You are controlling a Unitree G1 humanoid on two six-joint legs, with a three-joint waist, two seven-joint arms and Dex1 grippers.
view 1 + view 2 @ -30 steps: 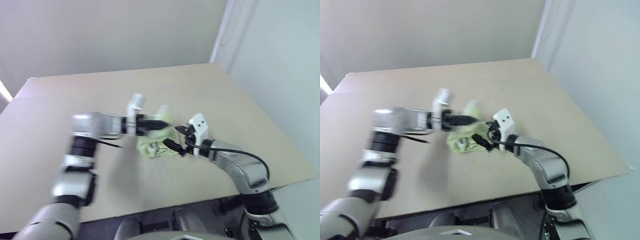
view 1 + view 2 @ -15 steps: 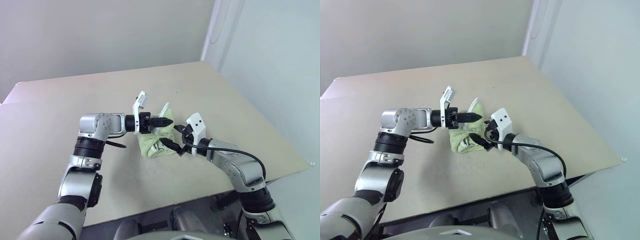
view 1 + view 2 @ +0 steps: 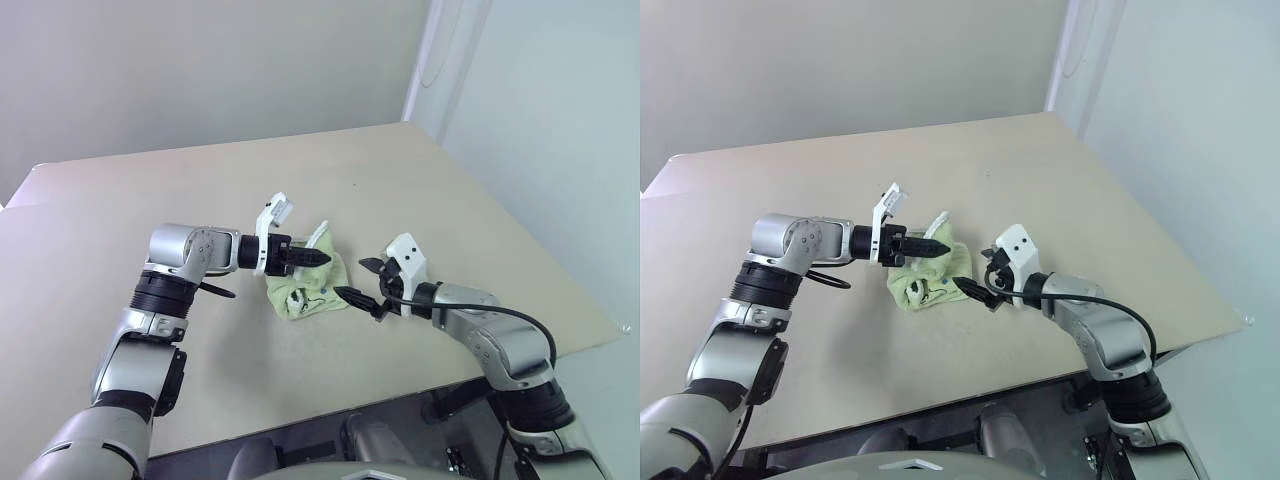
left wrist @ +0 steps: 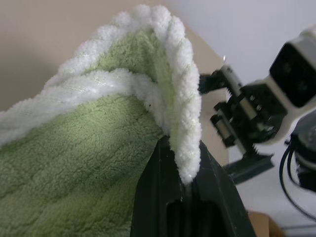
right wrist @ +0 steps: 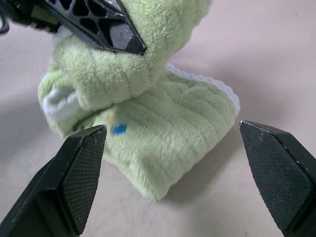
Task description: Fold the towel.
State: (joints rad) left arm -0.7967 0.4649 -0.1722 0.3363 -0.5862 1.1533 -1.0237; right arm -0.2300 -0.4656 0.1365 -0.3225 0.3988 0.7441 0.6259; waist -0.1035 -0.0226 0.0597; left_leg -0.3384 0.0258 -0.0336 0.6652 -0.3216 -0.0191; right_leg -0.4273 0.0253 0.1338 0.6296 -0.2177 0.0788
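Observation:
The light-green towel (image 3: 308,288) lies bunched on the beige table (image 3: 450,200), its white stitched edge lifted at the top. My left gripper (image 3: 324,257) is shut on that raised edge, and the left wrist view shows the white edging (image 4: 185,123) pinched between the black fingers (image 4: 163,187). My right gripper (image 3: 366,284) hovers just right of the towel, open, with nothing between its fingers. In the right wrist view its wide-spread fingertips (image 5: 84,163) frame the towel (image 5: 168,133), which shows a small blue mark, and the left gripper's fingers (image 5: 98,24) reach in over the cloth.
The table's right edge (image 3: 560,290) and front edge (image 3: 330,405) are close to my right arm. A grey wall rises behind the table. Bare tabletop stretches behind and to the left of the towel.
My left gripper has lowered the towel's edge a little. The right gripper has backed off to the right and stands clear of the cloth. The camera shifted early on.

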